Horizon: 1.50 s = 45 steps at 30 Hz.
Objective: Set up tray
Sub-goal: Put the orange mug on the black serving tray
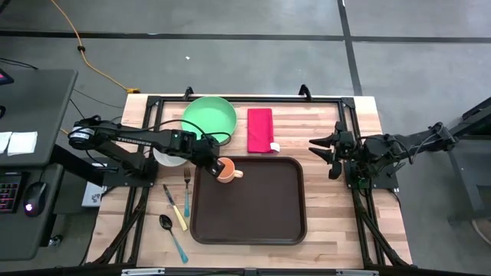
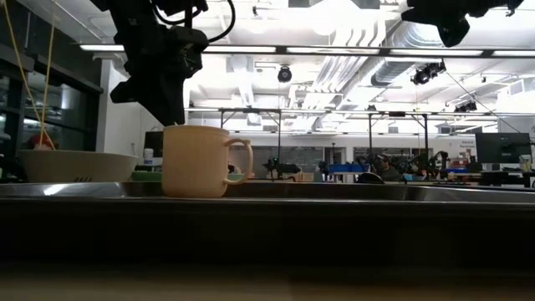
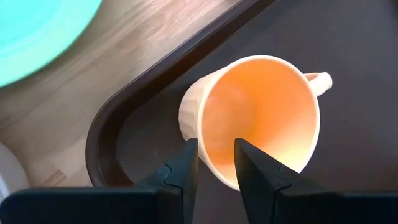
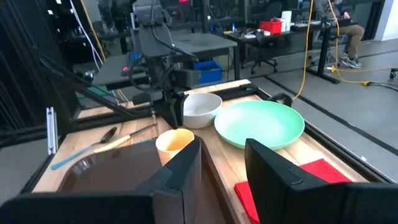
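Note:
The dark brown tray (image 1: 261, 222) lies on the wooden table at its near middle. A cream-orange mug (image 1: 225, 172) stands upright on its base in the tray's far left corner, handle toward the right; the low view (image 2: 196, 161) shows it too. My left gripper (image 3: 216, 155) is above the mug, pointing down, and is open. One finger (image 3: 255, 168) stands inside the mug's rim and the other (image 3: 183, 165) outside it, with a gap wider than the wall. My right gripper (image 1: 326, 157) is open and empty, raised over the table's right side.
A round green plate (image 1: 209, 119) and a red napkin (image 1: 260, 129) lie behind the tray. A white bowl (image 1: 167, 157) sits under my left arm. A fork (image 1: 186, 192), a knife (image 1: 175, 207) and a spoon (image 1: 170, 230) lie left of the tray.

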{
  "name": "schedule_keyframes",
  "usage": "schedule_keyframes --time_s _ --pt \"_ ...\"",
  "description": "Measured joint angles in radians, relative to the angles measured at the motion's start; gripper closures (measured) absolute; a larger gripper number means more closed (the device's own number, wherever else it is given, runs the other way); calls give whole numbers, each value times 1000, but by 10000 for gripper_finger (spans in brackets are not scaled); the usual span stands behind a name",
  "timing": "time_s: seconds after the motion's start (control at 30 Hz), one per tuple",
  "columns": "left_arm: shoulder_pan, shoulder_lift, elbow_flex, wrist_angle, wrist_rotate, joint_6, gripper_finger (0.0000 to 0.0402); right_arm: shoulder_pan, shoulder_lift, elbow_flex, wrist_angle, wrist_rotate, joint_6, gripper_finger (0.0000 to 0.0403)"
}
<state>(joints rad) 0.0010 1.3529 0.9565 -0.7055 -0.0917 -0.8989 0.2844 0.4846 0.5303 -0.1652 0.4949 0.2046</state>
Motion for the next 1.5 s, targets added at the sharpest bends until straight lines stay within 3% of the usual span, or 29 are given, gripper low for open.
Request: schedule_keyframes --time_s 0.27,1.07,1.5 --pt "0 0 0 0 0 -1 266 0 -45 -95 123 -8 -3 299" --pt "0 53 0 4 22 -42 267 0 -46 -102 126 -32 4 300" --pt "0 53 0 0 17 -42 337 0 -46 -102 126 -31 4 299"
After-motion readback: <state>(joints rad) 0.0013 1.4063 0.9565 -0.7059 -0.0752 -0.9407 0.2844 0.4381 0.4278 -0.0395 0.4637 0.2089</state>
